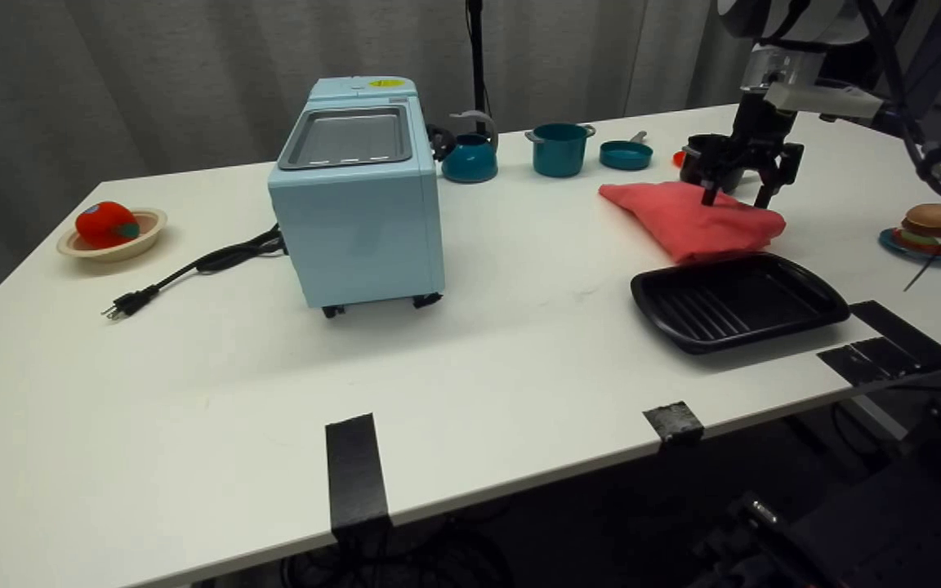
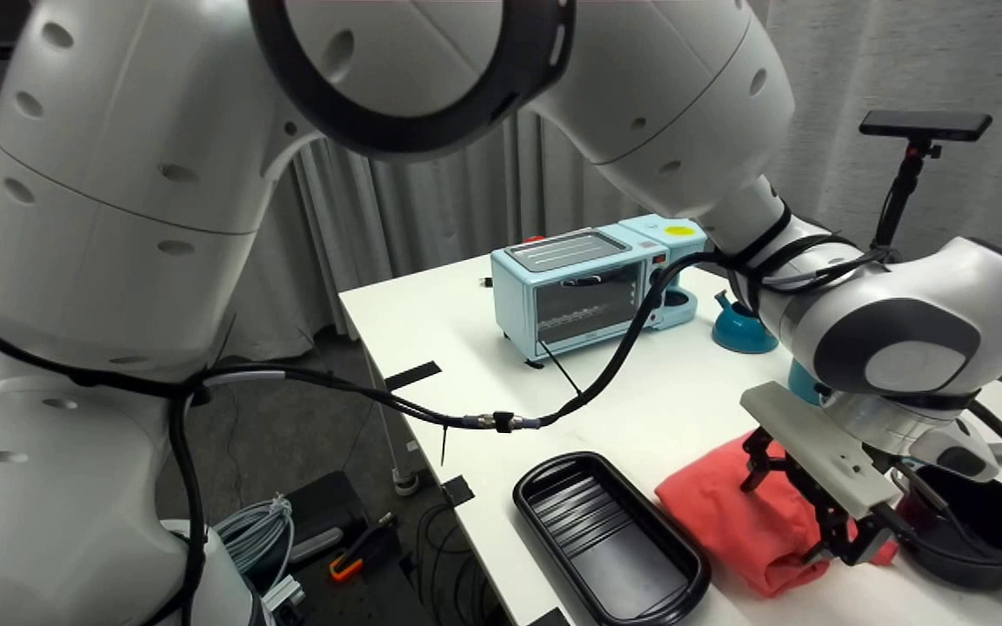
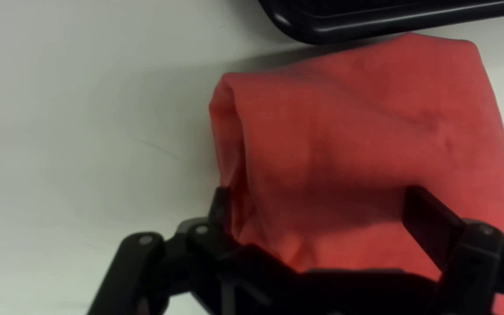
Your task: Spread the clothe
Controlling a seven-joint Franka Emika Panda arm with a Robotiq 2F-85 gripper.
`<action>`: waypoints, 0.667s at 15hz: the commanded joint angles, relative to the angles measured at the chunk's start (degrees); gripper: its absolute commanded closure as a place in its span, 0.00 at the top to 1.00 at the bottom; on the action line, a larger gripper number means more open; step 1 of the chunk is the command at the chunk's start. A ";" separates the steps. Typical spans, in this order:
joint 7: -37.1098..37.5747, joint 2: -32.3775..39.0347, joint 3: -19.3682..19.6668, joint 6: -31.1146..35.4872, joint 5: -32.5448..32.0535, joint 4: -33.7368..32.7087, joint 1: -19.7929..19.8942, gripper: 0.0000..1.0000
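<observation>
A red cloth (image 1: 675,220) lies folded and rumpled on the white table. It also shows in an exterior view (image 2: 714,491) and fills much of the wrist view (image 3: 365,131), where a fold runs along its left edge. My gripper (image 1: 736,198) is over the cloth, pointing down, with its fingers wide apart and nothing held between them. In the wrist view the gripper (image 3: 317,197) has one finger at the cloth's left folded edge and the other over the cloth's right part. Whether the fingertips touch the cloth, I cannot tell.
A black tray (image 1: 764,298) lies right beside the cloth, near the table's front edge. A black pot (image 2: 971,522) stands close behind the gripper. A teal pot (image 1: 560,151), a small pan (image 1: 626,155), a kettle (image 1: 470,159), a light-blue oven (image 1: 364,220) and a toy burger (image 1: 932,229) stand around.
</observation>
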State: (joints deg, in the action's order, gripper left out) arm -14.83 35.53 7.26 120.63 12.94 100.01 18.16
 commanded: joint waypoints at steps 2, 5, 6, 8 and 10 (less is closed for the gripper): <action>-1.10 1.48 -1.58 -3.50 1.24 -1.80 2.33 1.00; -0.83 1.58 -1.76 -4.35 1.57 -1.77 2.83 0.75; -0.87 1.58 -1.83 -4.78 1.67 -1.86 2.98 0.74; -0.69 1.40 -1.81 -4.95 1.50 -1.73 2.90 0.58; -0.44 1.26 -1.74 -4.96 1.31 -1.61 2.69 0.42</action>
State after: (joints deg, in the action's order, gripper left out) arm -14.83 36.47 6.44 117.42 12.95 99.84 19.76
